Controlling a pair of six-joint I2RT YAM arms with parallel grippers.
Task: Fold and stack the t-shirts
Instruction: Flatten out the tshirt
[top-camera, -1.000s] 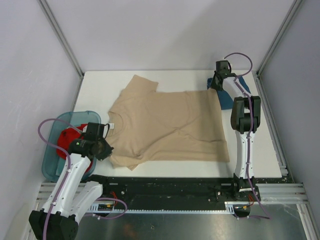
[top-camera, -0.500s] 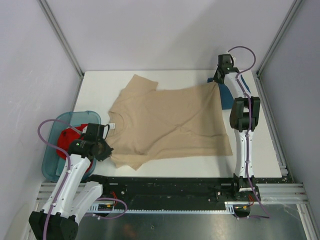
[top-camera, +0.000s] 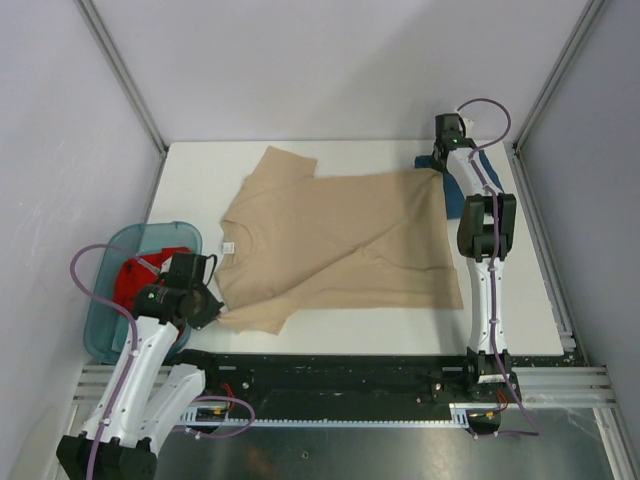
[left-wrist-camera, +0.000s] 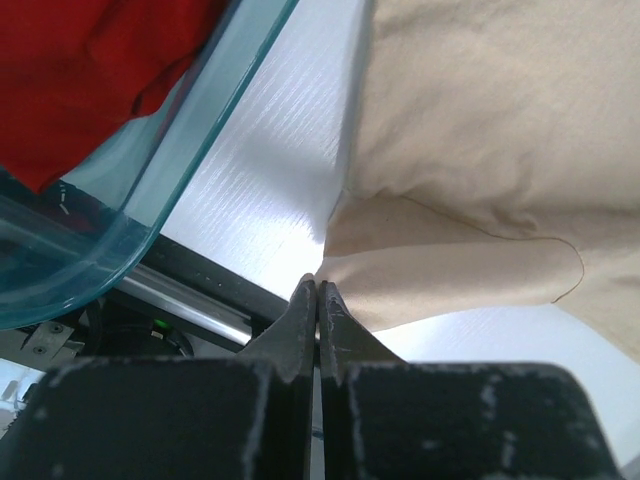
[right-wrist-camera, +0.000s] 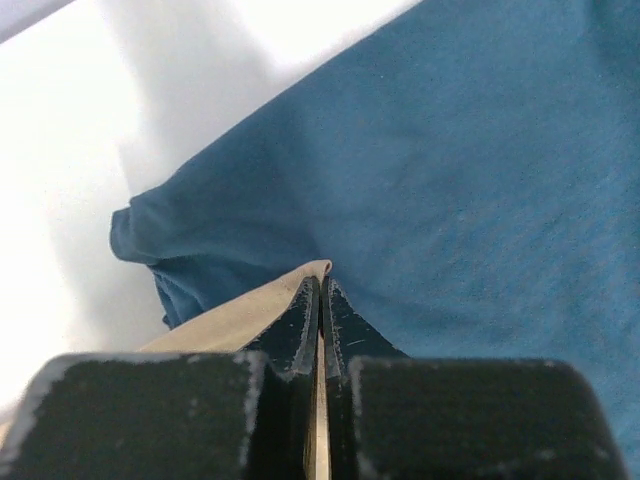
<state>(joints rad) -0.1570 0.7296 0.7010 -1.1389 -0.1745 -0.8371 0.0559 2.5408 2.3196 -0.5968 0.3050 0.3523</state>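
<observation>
Our left gripper (left-wrist-camera: 317, 287) is pinched tight on the near left corner of the tan t-shirt (top-camera: 340, 240), and our right gripper (right-wrist-camera: 321, 288) clamps its far hem corner. We see the shirt spread across the white table (top-camera: 200, 170). The teal t-shirt (right-wrist-camera: 480, 170) lies under the right grip, and the red t-shirt (left-wrist-camera: 80, 60) sits in a clear blue bin (left-wrist-camera: 190, 140) beside the left

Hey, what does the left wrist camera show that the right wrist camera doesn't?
Only the left wrist view: a red cloth shirt lying in a translucent teal plastic bin. Only the right wrist view: a dark teal-blue cloth shirt. Both: a bit of the large tan cloth t-shirt pinched between shut fingers, the left gripper in one view, the right gripper in the other.
</observation>
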